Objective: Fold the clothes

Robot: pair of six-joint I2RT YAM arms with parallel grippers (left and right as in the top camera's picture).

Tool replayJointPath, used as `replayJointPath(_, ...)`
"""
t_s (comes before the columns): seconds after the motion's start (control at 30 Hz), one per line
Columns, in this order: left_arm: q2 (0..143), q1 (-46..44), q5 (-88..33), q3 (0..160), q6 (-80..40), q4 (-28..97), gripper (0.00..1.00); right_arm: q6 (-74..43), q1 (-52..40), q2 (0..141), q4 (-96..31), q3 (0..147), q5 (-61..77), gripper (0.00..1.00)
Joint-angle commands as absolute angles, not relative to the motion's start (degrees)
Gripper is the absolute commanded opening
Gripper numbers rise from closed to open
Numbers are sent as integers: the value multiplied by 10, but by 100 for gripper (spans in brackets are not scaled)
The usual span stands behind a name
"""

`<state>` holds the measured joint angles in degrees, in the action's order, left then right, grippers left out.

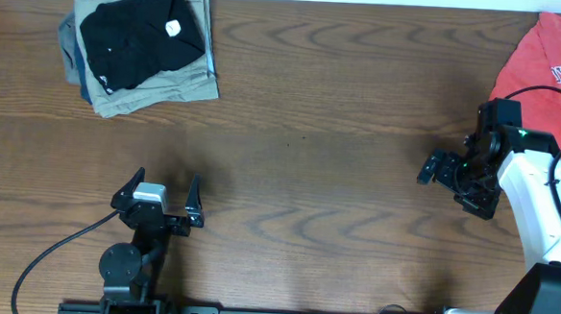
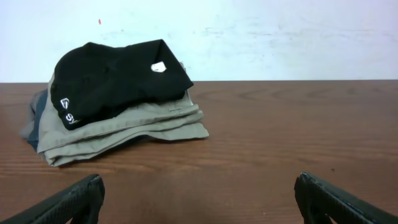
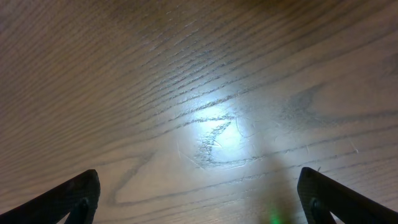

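Both are gaping wide and holding nothing: left gripper (image 1: 165, 182) near the table's (image 1: 311, 130) front edge, right gripper (image 1: 439, 170) by its right edge. The black garment (image 1: 133, 34) is sitting folded at the far left corner. The red tee (image 1: 545, 65) is lying rumpled at the far right corner, so a shallow pinch could drag it off the edge.

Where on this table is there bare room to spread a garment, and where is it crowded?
Widest bare wood: the table's middle, between the folded stack far left and the red tee far right. A smaller patch lies between the open left gripper and the stack. Crowded: the right edge, where the open right gripper and its arm adjoin the tee.
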<state>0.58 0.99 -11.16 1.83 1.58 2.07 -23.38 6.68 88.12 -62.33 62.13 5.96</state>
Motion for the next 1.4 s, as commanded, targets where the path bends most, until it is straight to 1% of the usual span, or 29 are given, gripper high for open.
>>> replayJointPath(0.0, 2, 8, -109, 2, 25, 29, 98, -226, 67, 881, -624, 625, 60, 99)
replayJointPath(0.37, 2, 8, -109, 2, 25, 29, 98, -226, 67, 878, -624, 625, 60, 99)
replayJointPath(0.53, 2, 8, -109, 2, 25, 29, 98, -226, 67, 849, -621, 610, 60, 99)
replayJointPath(0.87, 2, 8, -109, 2, 25, 29, 98, -226, 67, 726, -622, 472, 60, 99)
replayJointPath(1.03, 2, 8, -109, 2, 25, 29, 98, -226, 67, 686, -621, 410, 58, 99)
replayJointPath(1.13, 2, 8, -109, 2, 25, 29, 97, -227, 67, 656, -610, 376, 13, 99)
replayJointPath(1.2, 2, 8, -109, 2, 25, 29, 98, -227, 67, 634, -566, 357, 21, 99)
replayJointPath(1.37, 2, 8, -109, 2, 25, 29, 98, -226, 67, 555, -389, 308, 116, 99)
